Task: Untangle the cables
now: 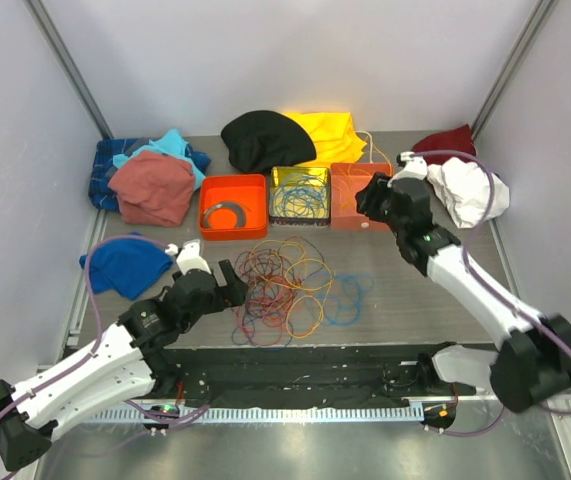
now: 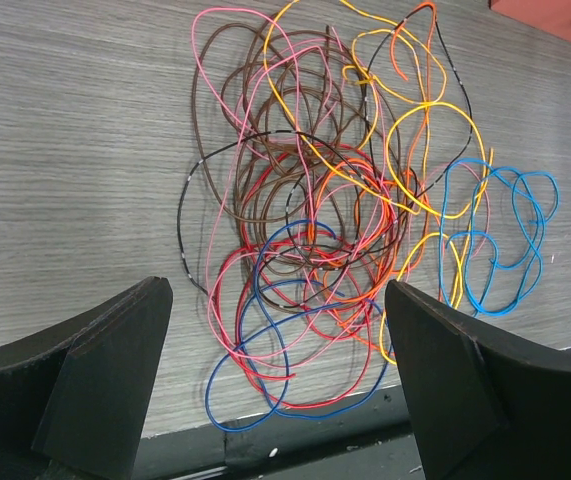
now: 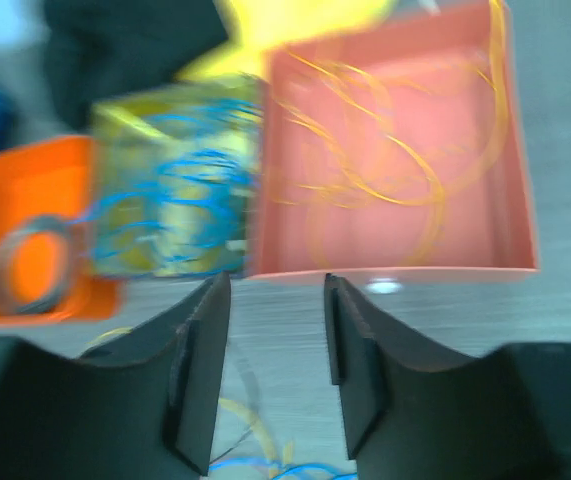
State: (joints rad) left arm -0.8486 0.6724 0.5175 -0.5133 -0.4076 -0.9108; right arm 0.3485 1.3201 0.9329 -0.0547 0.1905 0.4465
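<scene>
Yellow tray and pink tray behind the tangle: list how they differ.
The yellow tray holds mostly blue cables; the pink tray holds yellow-orange cables. The yellow tray sits mid-row, with the orange tray on its left; the pink tray ends the row on the right. The yellow tray looks fuller than the pink tray. Both are open-topped, rectangular and stand side by side.
</scene>
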